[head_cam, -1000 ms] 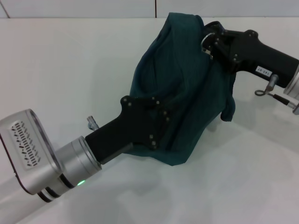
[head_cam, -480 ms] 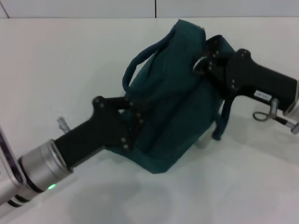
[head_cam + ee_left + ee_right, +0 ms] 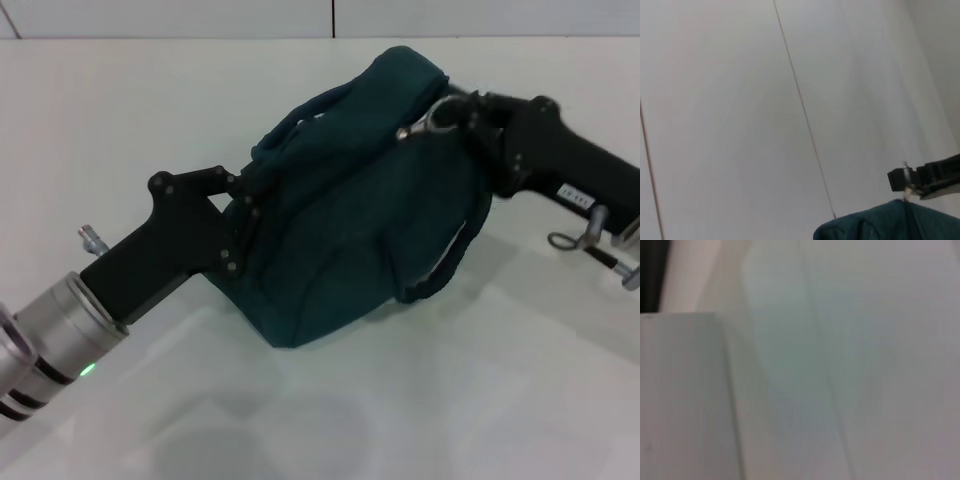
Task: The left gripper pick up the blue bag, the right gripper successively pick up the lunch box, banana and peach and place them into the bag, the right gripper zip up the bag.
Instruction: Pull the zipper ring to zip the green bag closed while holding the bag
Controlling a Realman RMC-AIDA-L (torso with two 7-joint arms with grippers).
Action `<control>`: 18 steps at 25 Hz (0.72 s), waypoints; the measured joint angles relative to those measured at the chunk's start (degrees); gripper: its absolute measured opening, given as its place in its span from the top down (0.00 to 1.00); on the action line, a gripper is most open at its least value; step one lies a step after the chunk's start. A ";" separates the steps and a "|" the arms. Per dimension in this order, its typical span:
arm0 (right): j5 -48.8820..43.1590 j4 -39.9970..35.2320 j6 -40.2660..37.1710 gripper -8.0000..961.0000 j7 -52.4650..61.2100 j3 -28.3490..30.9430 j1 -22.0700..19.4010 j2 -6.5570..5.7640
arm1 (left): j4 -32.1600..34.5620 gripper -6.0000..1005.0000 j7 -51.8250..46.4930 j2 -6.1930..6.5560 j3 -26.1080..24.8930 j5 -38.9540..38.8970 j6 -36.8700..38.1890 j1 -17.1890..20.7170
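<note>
The bag (image 3: 340, 240) is held up over the table (image 3: 120, 120), mid-scene. Your left gripper (image 3: 243, 200) is clamped on its left edge, and the right gripper (image 3: 450, 112) has the zipper ring (image 3: 418, 128) pinched at the far right. I'd say you're zipping, so pull along the zipper line and keep the left side taut. The left wrist view shows only the bag's top edge and the right gripper tip; the right wrist view shows just blank surface.
</note>
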 joint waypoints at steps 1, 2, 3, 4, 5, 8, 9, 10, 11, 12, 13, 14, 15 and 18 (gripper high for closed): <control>1.08 0.64 0.29 0.97 -0.34 0.03 0.15 0.00 | -0.01 0.93 0.02 0.02 0.00 -0.21 -0.43 -0.09; 2.23 1.23 0.74 0.97 -0.69 0.06 0.26 0.00 | -0.02 0.93 0.04 0.04 0.00 -0.36 -0.76 -0.15; 3.29 1.58 1.39 0.97 -1.07 0.09 0.30 0.00 | -0.02 0.92 0.06 0.04 0.00 -0.39 -1.04 -0.21; 4.08 1.81 1.94 0.97 -1.31 0.09 0.31 0.00 | -0.03 0.92 0.09 0.05 0.00 -0.41 -1.44 -0.30; 5.11 2.08 2.58 0.97 -1.61 0.08 0.31 0.00 | -0.02 0.92 0.10 0.05 0.00 -0.42 -1.71 -0.36; 7.74 2.77 4.43 0.97 -2.04 0.04 0.26 0.00 | -0.02 0.92 0.11 0.06 0.00 -0.42 -2.28 -0.54; 8.23 3.08 4.62 0.97 -2.05 0.04 0.26 0.00 | -0.02 0.92 0.11 0.06 0.00 -0.42 -2.32 -0.57; 9.12 3.59 4.86 0.97 -2.06 0.08 0.29 0.00 | -0.02 0.92 0.12 0.06 0.00 -0.44 -2.33 -0.57; 9.90 4.05 4.97 0.97 -2.07 0.12 0.31 0.00 | -0.02 0.92 0.11 0.06 0.00 -0.53 -2.34 -0.57; 10.77 4.58 5.12 0.97 -2.07 0.14 0.33 0.00 | -0.02 0.92 0.09 0.06 0.01 -0.69 -2.36 -0.58; 11.48 5.00 5.24 0.97 -2.07 0.19 0.34 0.00 | -0.02 0.92 0.03 0.06 0.01 -0.91 -2.44 -0.58; 12.19 5.44 5.42 0.97 -2.08 0.24 0.32 0.01 | -0.02 0.92 -0.08 0.06 0.01 -1.20 -2.57 -0.58; 12.62 5.75 5.50 0.97 -2.08 0.26 0.33 0.00 | -0.02 0.92 -0.15 0.06 0.01 -1.42 -2.70 -0.58; 13.77 7.32 5.58 0.97 -2.07 0.30 0.34 0.00 | 0.06 0.91 -0.28 0.02 0.01 -2.17 -3.02 -0.58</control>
